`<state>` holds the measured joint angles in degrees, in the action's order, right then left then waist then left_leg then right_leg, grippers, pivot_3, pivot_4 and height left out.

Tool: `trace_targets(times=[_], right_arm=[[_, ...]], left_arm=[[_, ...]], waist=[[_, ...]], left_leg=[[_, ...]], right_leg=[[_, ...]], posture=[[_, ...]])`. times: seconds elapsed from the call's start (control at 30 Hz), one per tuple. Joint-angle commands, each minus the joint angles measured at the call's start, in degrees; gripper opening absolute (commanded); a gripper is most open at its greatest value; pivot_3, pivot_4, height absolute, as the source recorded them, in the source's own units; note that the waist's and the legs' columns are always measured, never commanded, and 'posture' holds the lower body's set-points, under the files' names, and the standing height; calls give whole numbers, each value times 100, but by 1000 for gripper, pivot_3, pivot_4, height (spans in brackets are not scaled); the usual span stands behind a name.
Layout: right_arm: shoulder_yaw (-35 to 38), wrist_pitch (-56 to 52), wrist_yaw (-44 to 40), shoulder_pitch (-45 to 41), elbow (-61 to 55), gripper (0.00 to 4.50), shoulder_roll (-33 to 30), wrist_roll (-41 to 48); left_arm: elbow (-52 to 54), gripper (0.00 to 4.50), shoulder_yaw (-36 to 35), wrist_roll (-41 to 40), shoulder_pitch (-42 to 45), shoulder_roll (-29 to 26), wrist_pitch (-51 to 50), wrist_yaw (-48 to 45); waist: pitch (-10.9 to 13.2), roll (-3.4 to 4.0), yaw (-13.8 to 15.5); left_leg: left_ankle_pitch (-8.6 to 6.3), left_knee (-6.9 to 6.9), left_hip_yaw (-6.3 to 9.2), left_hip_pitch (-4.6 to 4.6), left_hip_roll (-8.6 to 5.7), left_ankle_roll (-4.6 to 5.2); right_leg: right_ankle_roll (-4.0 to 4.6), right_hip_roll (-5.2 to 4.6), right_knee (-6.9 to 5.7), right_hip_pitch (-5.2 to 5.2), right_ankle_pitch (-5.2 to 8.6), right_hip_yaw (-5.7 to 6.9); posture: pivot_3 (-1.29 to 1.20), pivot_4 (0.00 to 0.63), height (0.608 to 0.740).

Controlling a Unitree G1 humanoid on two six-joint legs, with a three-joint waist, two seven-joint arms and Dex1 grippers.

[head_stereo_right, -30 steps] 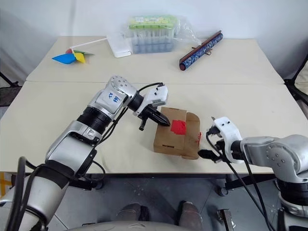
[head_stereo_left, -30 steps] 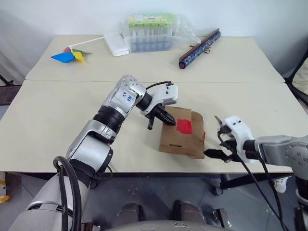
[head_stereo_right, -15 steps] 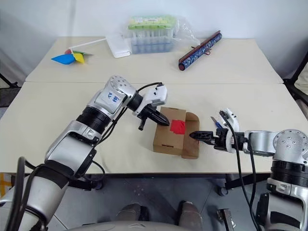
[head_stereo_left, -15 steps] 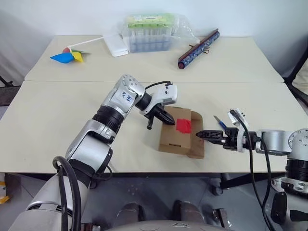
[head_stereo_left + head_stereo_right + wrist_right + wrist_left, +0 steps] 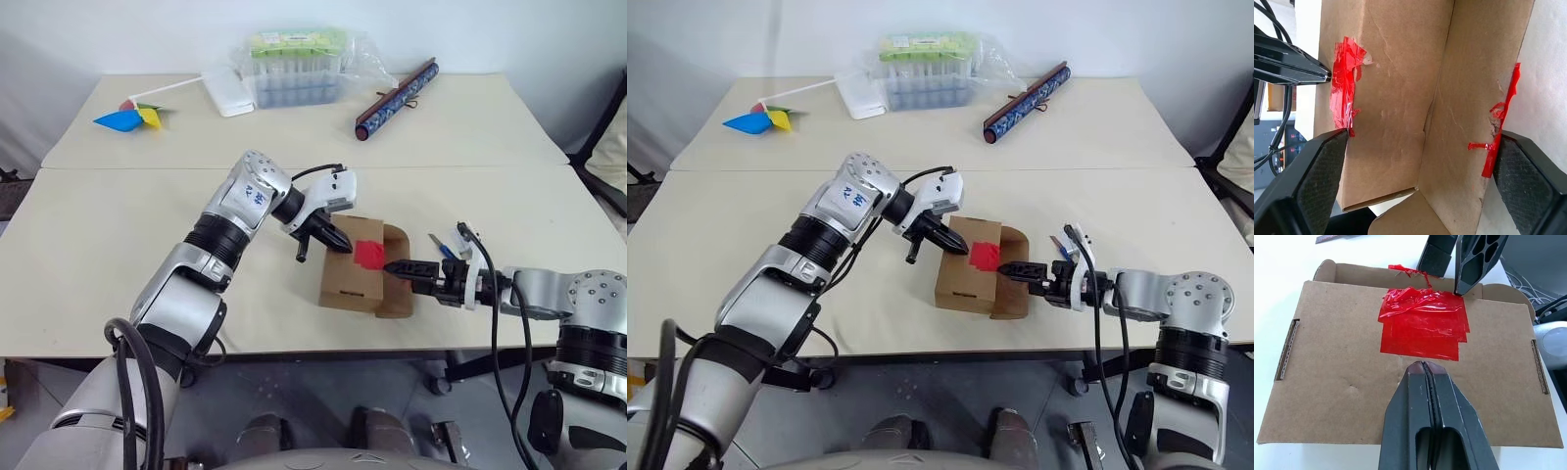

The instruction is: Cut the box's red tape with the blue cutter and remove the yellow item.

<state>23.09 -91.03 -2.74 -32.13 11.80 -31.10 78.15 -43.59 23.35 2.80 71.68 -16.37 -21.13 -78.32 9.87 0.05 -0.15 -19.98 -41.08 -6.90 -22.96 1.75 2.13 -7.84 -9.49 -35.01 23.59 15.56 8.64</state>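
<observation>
The box is a small brown corrugated carton near the front edge of the pale desk, its top patched with crinkled red tape; one flap on its right side stands open, torn red strips clinging to it. The left claw, pinched shut, rests on the top. The right claw spreads wide at the open flap. A grey wall stands behind the desk.

Matt corrugated cardboard box, glossy wrinkled red tape
</observation>
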Motion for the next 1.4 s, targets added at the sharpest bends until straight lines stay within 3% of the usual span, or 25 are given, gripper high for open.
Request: trace_targets(times=[0.03,0.17,0.43,0.7,0.9,1.4], right_arm=[[-147,-146,87,256,-103,3858,82,-64],[-146,-146,113,289,-225,2783,38,-214],[-115,-117,32,190,-437,108,142,-590],[-237,-146,133,-336,-922,19,-38,-647],[-679,-147,465,-776,-1529,19,-447,-102],[-1446,1,1622,-1651,-1784,19,-1386,1380]], left_arm=[[-3,0,66,165,-14,33,-34,87],[14,0,66,164,-26,31,-42,74],[61,0,70,153,-66,30,-66,53],[228,0,73,145,-184,-41,-148,5],[393,0,56,136,-317,-112,-248,36],[900,0,9,184,-707,-350,-485,118]], waist=[[0,0,2],[0,0,6],[0,0,4],[0,0,-7],[2,3,12],[2,3,59]], left_leg=[[0,0,0,1,0,0],[0,0,-1,0,-1,0],[0,1,-2,-1,-1,0],[0,0,-9,0,0,0],[0,3,-8,-17,-2,1],[-1,5,-5,-20,-2,1]], right_leg=[[0,0,0,0,0,-1],[0,0,1,1,0,-2],[0,0,2,2,0,-5],[0,0,0,7,0,-15],[0,0,2,22,0,-16],[-1,-1,7,21,-1,-12]], posture=[[0,150,740],[0,150,740],[0,150,740],[0,150,740],[0,150,740],[0,150,740]])
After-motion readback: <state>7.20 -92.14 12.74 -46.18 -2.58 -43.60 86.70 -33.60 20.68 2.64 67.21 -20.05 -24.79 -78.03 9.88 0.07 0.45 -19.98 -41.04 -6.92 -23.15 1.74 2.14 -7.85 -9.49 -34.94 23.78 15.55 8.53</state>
